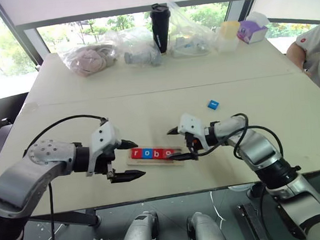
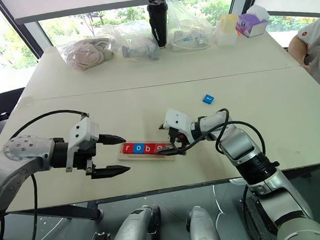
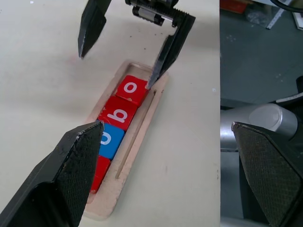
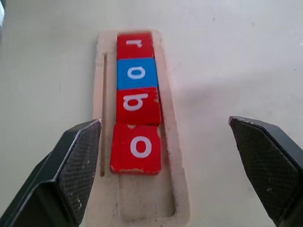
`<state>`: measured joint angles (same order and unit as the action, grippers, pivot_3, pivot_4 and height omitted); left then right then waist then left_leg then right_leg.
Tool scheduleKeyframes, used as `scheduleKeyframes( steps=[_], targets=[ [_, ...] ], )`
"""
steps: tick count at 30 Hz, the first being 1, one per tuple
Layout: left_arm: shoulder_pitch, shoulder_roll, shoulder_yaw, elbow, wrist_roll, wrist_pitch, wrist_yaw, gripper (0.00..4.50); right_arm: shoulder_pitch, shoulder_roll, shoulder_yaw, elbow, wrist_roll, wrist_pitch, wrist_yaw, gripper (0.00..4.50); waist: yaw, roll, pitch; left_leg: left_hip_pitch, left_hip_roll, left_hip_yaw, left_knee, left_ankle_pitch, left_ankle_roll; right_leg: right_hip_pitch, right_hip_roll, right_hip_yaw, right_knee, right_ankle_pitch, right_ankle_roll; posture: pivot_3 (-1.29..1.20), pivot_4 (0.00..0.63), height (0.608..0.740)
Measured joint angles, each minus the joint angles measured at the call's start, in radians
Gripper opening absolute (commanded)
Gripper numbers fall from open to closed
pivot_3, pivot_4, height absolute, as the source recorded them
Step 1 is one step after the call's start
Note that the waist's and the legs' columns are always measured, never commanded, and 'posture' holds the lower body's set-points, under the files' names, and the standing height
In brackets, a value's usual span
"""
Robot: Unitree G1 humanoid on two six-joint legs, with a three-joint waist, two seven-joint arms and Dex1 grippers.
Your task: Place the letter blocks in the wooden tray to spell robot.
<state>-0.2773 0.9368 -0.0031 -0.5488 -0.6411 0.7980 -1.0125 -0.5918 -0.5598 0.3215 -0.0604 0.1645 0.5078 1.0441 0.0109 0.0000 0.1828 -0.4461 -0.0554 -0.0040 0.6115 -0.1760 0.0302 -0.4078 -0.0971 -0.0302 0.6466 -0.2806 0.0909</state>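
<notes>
Tray (image 4: 176,142): on the table (image 1: 147,93), near its front edge, between the two grippers.
Blocks in tray: four in a row — red r (image 4: 135,46), blue o (image 4: 137,73), red b (image 4: 138,105), red o (image 4: 137,148); the end slot by the right gripper is bare.
Loose block (image 1: 213,104): blue, on the table at about 2 o'clock from the tray, well apart.
Right gripper (image 1: 181,143): jaws wide, holding nothing — at the tray's bare end.
Left gripper (image 1: 131,159): jaws wide, holding nothing, just off the tray's r end.
</notes>
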Motion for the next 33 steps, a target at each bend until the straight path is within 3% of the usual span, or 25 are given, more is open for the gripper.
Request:
scheduleKeyframes(
  steps=[3,6,12,33],
  targets=[
    [0.018,0.001,0.025,0.017,0.001,-0.001,0.012,4.5,0.026,-0.086,-0.086,-0.001,0.004,-0.034,-0.003,4.44,0.006,0.0,0.0,0.0,0.0,0.0,0.0,0.0,0.0,0.0,0.0,0.0,-0.001,0.0,0.0,0.0,0.15,0.74],
    [0.023,0.002,0.026,0.037,0.005,-0.002,0.014,4.5,0.103,-0.097,-0.147,-0.061,0.02,-0.013,-0.027,4.44,-0.001,-0.001,0.0,0.0,0.0,0.0,-0.001,0.0,0.0,0.002,0.0,0.0,-0.001,0.0,0.0,0.0,0.15,0.74],
    [0.024,0.006,0.025,0.038,0.005,-0.005,0.001,4.5,0.229,-0.046,-0.053,-0.176,0.006,-0.044,-0.06,4.44,-0.009,0.0,0.0,-0.001,0.0,0.0,-0.002,0.0,0.0,0.002,0.0,0.0,0.0,0.0,0.0,0.0,0.15,0.74],
    [0.048,0.024,0.025,0.04,0.023,-0.025,-0.002,4.5,0.19,0.006,-0.014,-0.023,-0.105,-0.212,-0.139,4.44,0.0,0.0,0.0,0.0,0.0,0.0,-0.001,0.0,0.0,0.0,0.0,0.0,-0.001,0.0,0.0,0.0,0.15,0.74]
  ],
)
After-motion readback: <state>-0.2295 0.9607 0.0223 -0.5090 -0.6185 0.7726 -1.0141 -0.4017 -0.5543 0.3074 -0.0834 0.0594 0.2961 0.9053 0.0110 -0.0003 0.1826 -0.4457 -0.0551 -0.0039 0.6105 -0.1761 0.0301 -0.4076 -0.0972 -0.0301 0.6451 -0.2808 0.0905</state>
